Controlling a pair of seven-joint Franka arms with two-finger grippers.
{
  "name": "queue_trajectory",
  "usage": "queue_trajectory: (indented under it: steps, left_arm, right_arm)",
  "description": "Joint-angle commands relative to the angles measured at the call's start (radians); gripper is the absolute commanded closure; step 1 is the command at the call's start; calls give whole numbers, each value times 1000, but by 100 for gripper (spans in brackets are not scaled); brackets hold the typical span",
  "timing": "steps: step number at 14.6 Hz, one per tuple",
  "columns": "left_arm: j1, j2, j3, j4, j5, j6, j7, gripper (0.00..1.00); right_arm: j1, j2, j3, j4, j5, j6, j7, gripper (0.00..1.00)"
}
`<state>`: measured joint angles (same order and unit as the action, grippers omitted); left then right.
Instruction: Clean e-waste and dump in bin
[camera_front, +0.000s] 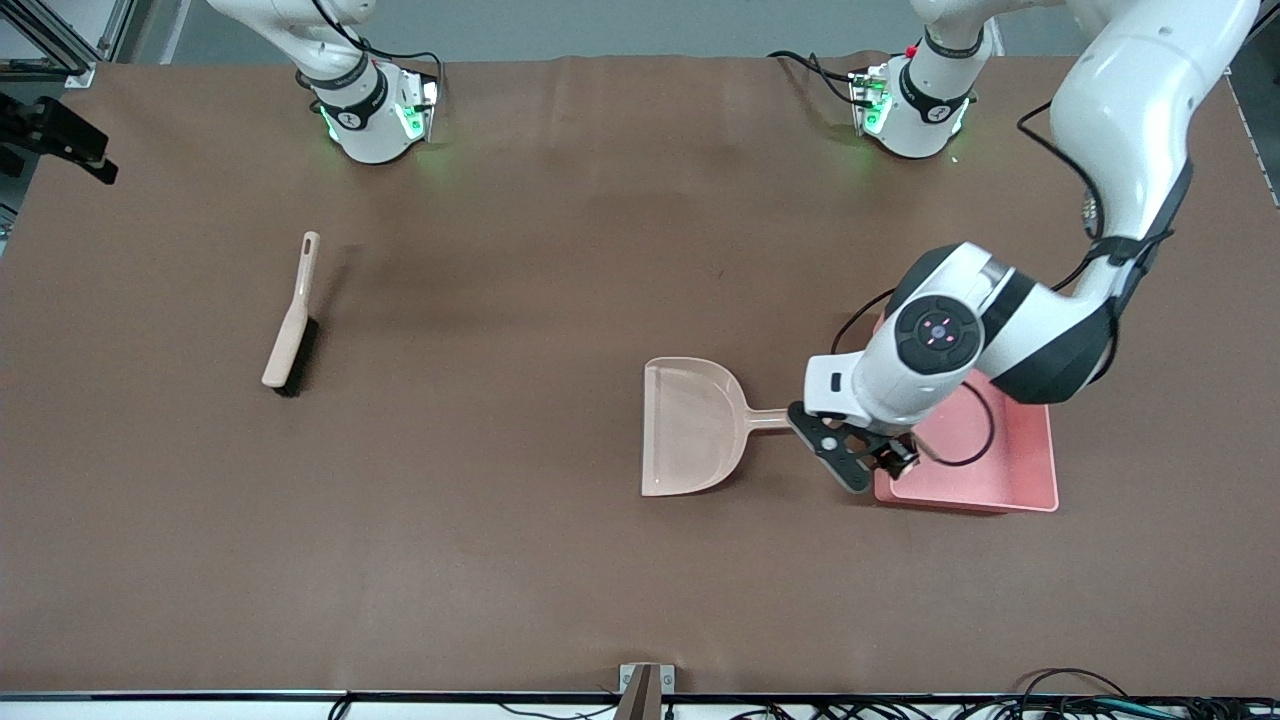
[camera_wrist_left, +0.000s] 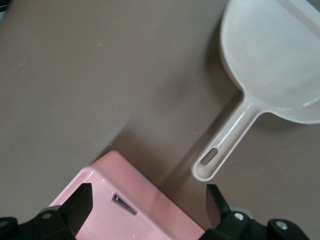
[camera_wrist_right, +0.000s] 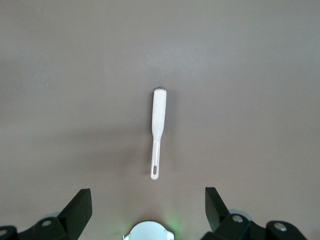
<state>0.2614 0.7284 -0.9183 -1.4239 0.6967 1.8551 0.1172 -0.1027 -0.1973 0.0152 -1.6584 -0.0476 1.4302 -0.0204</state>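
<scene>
The brown-covered table (camera_front: 500, 560) carries the pink bin (camera_front: 1000, 470) toward the left arm's end; beside it the beige dustpan (camera_front: 690, 425); the brush (camera_front: 290, 335) well apart; left end effector (camera_front: 850, 450) over the bin's rim and right end effector (camera_wrist_right: 147, 210) above the brush, both wide open, empty; a small piece of e-waste visible in the bin.

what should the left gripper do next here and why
Probably lift clear of the bin and pull back toward its base. The left gripper is open and empty over the bin's rim, the dustpan lies flat on the table beside the bin with nothing visible in it, and the brush lies untouched toward the right arm's end. No e-waste shows on the table.
</scene>
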Motion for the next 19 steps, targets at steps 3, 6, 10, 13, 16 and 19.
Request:
queue_trajectory:
  steps: [3,6,10,13,16,19]
  left_arm:
    - [34,-151,4,-9,-23,-77,-258,0]
    - [50,-220,7,-7,-45,-134,-335,0]
    - [-32,-410,215,-9,-205,-137,-329,0]
    - [-158,-542,506,-33,-507,-143,-333,0]
    - [-264,-636,695,-91,-591,-166,-321,0]
    - [-275,-737,760,-191,-667,-203,-318,0]
  right_arm:
    - [-23,131,3,160,-9,-10,20,0]
    - [-22,202,5,253,8,-13,14,0]
    - [-23,242,5,305,9,-13,13,0]
    - [-17,242,5,304,18,-13,22,0]
    - [-20,240,5,299,17,22,11,0]
    - [-26,242,5,296,18,59,8,0]
